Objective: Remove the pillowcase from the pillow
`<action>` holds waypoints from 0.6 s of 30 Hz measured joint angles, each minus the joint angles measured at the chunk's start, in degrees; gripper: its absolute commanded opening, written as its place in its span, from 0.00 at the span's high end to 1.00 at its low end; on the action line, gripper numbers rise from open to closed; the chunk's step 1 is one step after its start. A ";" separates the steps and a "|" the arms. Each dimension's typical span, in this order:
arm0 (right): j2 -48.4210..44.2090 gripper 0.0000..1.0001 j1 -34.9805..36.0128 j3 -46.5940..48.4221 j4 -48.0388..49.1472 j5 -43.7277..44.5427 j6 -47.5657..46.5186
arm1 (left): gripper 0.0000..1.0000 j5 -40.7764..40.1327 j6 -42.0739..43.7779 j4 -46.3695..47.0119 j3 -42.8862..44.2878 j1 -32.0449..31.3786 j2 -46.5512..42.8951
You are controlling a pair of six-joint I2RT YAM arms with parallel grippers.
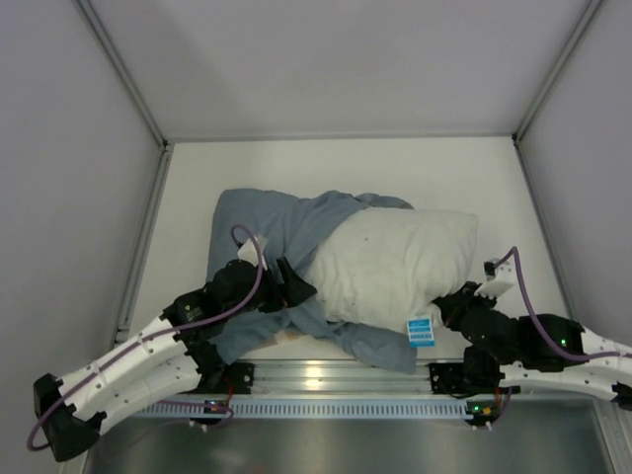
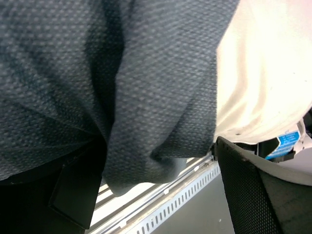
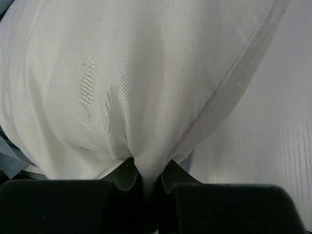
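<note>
The white worktop (image 1: 346,168) carries the blue-grey pillowcase (image 1: 262,222), which is bunched over the left end of the pillow, with a fold lying under its near edge. The plump white pillow (image 1: 395,262) lies across the middle, its right half bare. The left fingers (image 2: 243,195) stand wide apart, a hanging fold of pillowcase between them, unpinched. The right fingers (image 3: 124,175) are clamped on the pillow's near right corner, near the small blue label (image 1: 421,332).
</note>
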 measured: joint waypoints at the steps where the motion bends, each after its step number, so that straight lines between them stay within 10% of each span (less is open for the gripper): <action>1: 0.26 1.00 0.00 -0.02 0.09 0.00 0.22 | 0.11 -0.48 -0.52 0.04 -0.92 0.00 -0.83; 9: 0.42 1.00 0.00 4.39 -0.13 0.72 0.22 | 0.02 -2.54 -1.97 2.05 -6.12 0.00 0.81; 18: 2.01 1.00 -0.02 7.74 -1.14 2.03 1.05 | 0.01 6.60 3.82 10.91 5.66 6.62 30.42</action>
